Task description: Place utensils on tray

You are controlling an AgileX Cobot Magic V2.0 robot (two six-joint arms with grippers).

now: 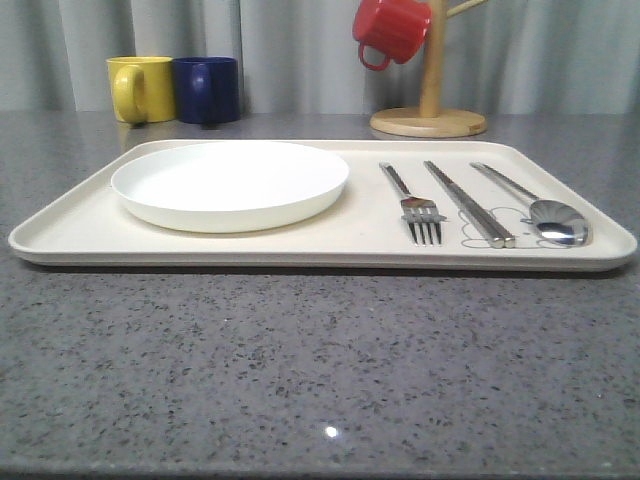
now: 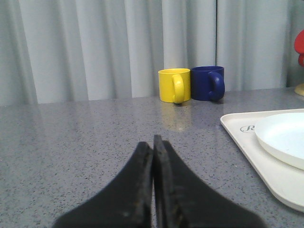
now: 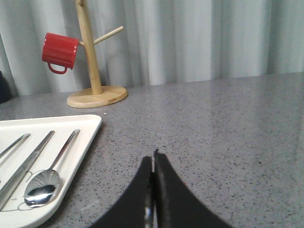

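Observation:
The cream tray (image 1: pixel 90 232) lies across the grey table. On its right half three silver utensils lie side by side: a fork (image 1: pixel 414 206), a pair of chopsticks (image 1: pixel 466 203) and a spoon (image 1: pixel 540 208). In the right wrist view the spoon (image 3: pixel 47 179) and chopsticks (image 3: pixel 23 166) rest on the tray (image 3: pixel 80 147). My right gripper (image 3: pixel 153 159) is shut and empty over bare table to the right of the tray. My left gripper (image 2: pixel 153 141) is shut and empty over bare table to the left of the tray (image 2: pixel 247 152).
A round white plate (image 1: pixel 230 184) sits on the tray's left half. A yellow mug (image 1: pixel 140 88) and a blue mug (image 1: pixel 207 89) stand at the back left. At the back right a wooden mug tree (image 1: pixel 430 100) holds a red mug (image 1: pixel 390 30). A curtain hangs behind.

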